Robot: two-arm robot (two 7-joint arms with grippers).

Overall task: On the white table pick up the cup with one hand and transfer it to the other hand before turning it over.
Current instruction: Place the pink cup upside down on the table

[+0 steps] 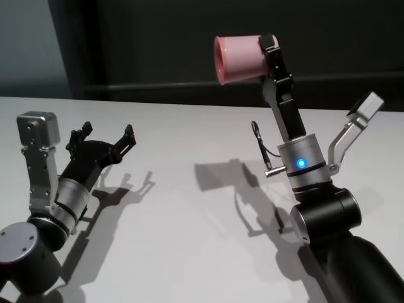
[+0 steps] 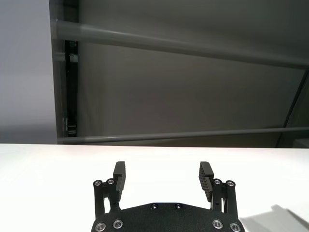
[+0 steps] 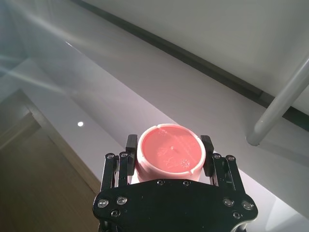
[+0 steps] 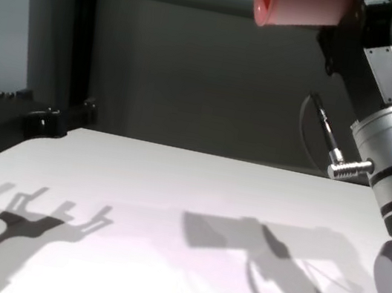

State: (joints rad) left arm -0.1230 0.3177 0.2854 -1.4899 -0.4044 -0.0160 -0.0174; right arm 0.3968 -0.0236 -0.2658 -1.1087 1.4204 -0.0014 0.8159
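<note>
We see the right gripper clamping the matte pink cup; its wrist view alone shows the flat base. The left gripper gapes empty.

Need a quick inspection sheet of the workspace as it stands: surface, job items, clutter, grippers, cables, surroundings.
Surface: white table, glossy, carrying only the arms' shadows.
Job's things: pink cup held high above the table, lying on its side, mouth toward the robot's left.
Clutter: nothing seen.
Grippers: right gripper raised, shut on the cup near its base; left gripper low over the table on the robot's left, open, holding nothing.
Cables: a thin black cable loops beside the right wrist; another shows at the left forearm in the chest view.
Surroundings: dark wall and grey horizontal bars behind the table.
</note>
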